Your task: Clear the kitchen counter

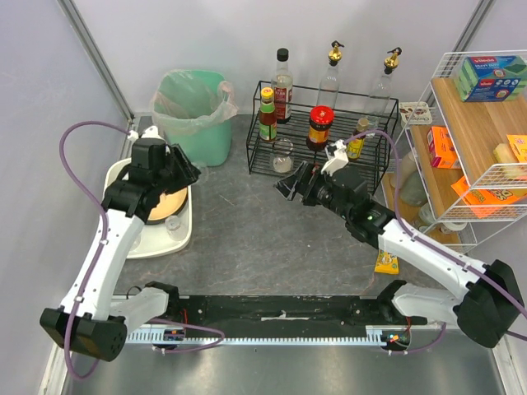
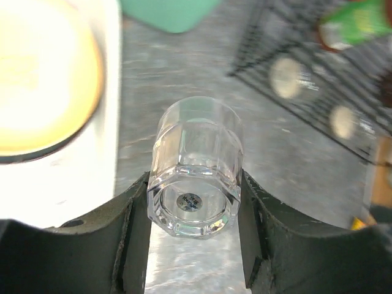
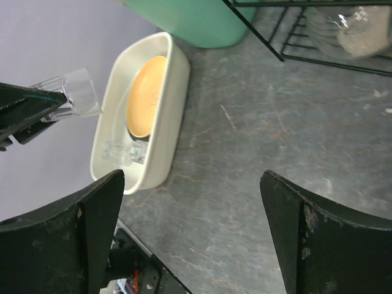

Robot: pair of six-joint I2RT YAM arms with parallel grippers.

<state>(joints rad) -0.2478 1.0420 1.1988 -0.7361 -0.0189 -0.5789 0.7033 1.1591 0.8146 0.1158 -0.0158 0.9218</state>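
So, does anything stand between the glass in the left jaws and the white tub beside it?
Nothing visible does. The glass, clamped in the left jaws, hangs in open air by the white tub. Inside, the orange plate and another glass take up room, so it needs a free spot.

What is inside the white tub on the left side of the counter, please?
An orange dish and some clear glassware lie in the white tub. From above, the left gripper, holding a clear glass, hides much of the tub's far end.
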